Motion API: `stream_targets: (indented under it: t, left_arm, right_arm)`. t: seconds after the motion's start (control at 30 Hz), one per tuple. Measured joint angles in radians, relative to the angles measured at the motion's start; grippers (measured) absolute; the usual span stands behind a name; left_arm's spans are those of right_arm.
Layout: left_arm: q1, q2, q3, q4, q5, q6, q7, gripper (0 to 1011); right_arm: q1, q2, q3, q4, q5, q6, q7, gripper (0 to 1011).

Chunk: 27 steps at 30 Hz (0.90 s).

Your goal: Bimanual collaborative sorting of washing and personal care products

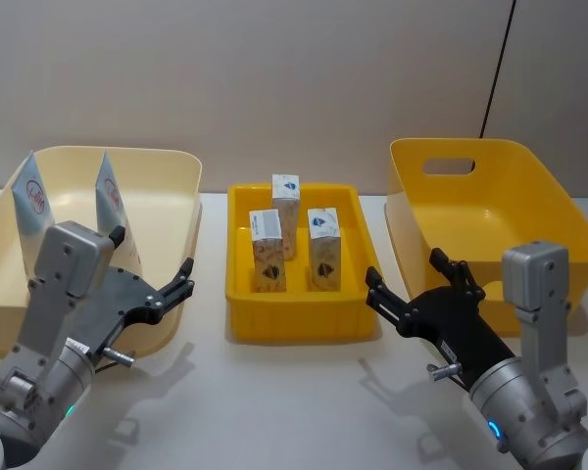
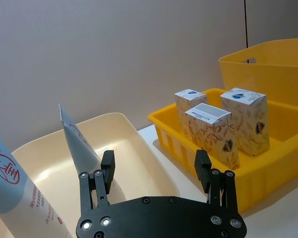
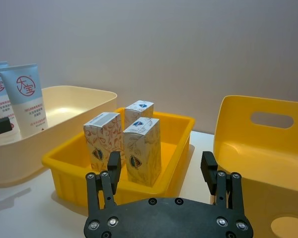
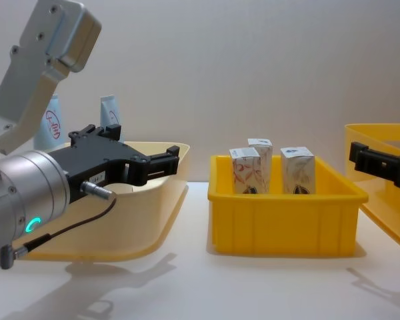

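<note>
Left pincer (image 2: 155, 167) released by cream bin (image 1: 164, 186) w/ 2 tubes (image 1: 108, 196) standing in it, right pincer (image 3: 161, 166) released too near big yellow bin (image 1: 529, 206), 3 cartons (image 1: 323, 250) upright, tight-packed in centre tray (image 1: 294, 331) — risk: clipping a neighbour on reach-in & toppling it, tray wall blocking a low approach.

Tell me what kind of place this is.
Probably a robot lab test bench: bare white table against a plain wall; cream bin with squeeze tubes, yellow tray of cartons and yellow handled bin staged in a row; left gripper and right gripper open, poised near them.
</note>
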Motion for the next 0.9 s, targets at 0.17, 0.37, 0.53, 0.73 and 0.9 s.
stream_targets:
  t: [0.17, 0.37, 0.53, 0.73, 0.9]
  left_arm:
    - [0.0, 0.0, 0.0, 0.0, 0.0, 0.0, 0.0, 1003]
    - [0.0, 0.0, 0.0, 0.0, 0.0, 0.0, 0.0, 1003]
    - [0.0, 0.0, 0.0, 0.0, 0.0, 0.0, 0.0, 1003]
    - [0.0, 0.0, 0.0, 0.0, 0.0, 0.0, 0.0, 1003]
    - [0.0, 0.0, 0.0, 0.0, 0.0, 0.0, 0.0, 1003]
  right_arm:
    - [0.0, 0.0, 0.0, 0.0, 0.0, 0.0, 0.0, 1001]
    - [0.0, 0.0, 0.0, 0.0, 0.0, 0.0, 0.0, 1001]
    - [0.0, 0.0, 0.0, 0.0, 0.0, 0.0, 0.0, 1001]
    - [0.0, 0.0, 0.0, 0.0, 0.0, 0.0, 0.0, 1001]
    - [0.0, 0.0, 0.0, 0.0, 0.0, 0.0, 0.0, 1001]
